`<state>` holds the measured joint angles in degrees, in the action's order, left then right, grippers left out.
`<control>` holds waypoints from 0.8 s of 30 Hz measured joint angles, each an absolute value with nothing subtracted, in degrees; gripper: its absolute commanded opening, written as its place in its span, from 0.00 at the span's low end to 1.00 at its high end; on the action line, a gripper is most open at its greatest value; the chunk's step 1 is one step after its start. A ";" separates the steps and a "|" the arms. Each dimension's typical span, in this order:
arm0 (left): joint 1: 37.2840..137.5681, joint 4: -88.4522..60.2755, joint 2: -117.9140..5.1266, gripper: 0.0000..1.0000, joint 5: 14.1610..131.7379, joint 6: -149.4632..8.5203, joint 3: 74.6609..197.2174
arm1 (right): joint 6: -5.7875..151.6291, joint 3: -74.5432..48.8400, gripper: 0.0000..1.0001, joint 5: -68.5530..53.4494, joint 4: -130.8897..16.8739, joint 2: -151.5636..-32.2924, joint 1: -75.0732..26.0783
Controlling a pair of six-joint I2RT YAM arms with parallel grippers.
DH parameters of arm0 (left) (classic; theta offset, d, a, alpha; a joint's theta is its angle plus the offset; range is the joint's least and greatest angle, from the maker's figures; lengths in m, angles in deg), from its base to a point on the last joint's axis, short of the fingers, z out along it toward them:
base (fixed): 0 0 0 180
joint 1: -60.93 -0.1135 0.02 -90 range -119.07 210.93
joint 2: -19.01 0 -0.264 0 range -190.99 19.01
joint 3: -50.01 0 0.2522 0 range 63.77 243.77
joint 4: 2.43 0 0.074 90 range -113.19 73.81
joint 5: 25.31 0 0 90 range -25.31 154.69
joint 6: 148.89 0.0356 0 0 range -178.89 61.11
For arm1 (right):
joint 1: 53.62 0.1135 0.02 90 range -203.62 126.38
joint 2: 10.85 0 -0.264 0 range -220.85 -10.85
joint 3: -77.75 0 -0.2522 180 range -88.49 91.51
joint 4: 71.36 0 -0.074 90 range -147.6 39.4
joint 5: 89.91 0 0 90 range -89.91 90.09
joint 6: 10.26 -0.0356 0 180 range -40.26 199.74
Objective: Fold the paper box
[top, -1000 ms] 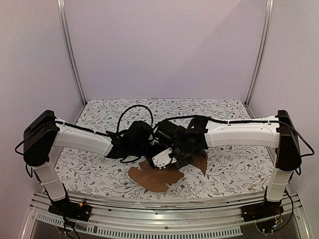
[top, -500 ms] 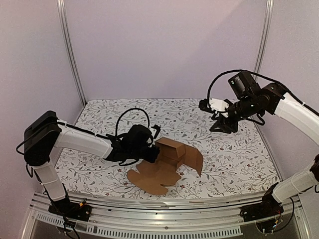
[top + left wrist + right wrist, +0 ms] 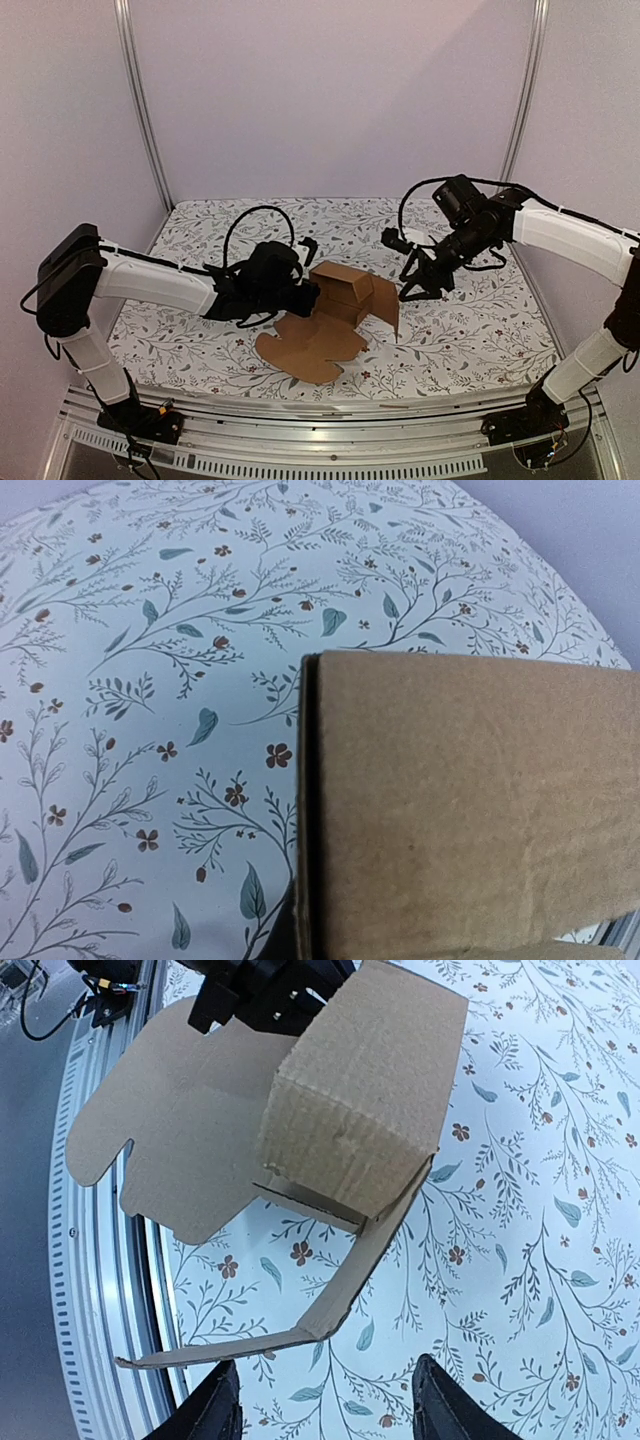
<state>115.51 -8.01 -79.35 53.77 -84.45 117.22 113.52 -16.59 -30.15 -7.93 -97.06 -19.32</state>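
Note:
The paper box [image 3: 345, 285] is plain brown cardboard, partly folded into a small cuboid. Flat rounded flaps [image 3: 310, 345] lie spread in front of it, and one flap [image 3: 388, 302] stands up on its right. My left gripper [image 3: 304, 292] is at the box's left wall and is shut on it. In the left wrist view the cardboard panel [image 3: 470, 820] fills the right half. My right gripper [image 3: 408, 284] hangs open and empty just right of the box, apart from it. In the right wrist view [image 3: 325, 1410] it looks down on the box [image 3: 360, 1090] and the left gripper [image 3: 265, 990].
The floral tablecloth [image 3: 470, 340] covers the table. A metal rail [image 3: 330, 420] runs along the near edge and shows in the right wrist view [image 3: 110, 1220]. Upright frame posts [image 3: 140, 110] stand at the back corners, with plain walls behind.
The right arm left the box, swung up and to the far right, then came back down toward the box's right side. The left gripper kept hold as the box stood up into a cuboid.

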 measured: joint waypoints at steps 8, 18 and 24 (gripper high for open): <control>115.51 -7.85 -79.35 0.00 53.44 -85.96 117.22 | 109.95 -15.25 0.52 -32.58 -11.17 -102.09 -16.00; 115.58 -6.32 -79.35 0.00 53.46 -87.80 117.22 | 104.55 -15.08 0.53 -30.17 -15.78 -104.08 -12.57; 115.65 -6.00 -79.35 0.00 52.35 -88.98 117.22 | 99.75 -13.27 0.56 -26.04 -18.27 -105.91 -11.60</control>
<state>115.65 -6.00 -79.35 52.35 -88.98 117.22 99.75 -13.27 -26.04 -18.27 -105.91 -11.60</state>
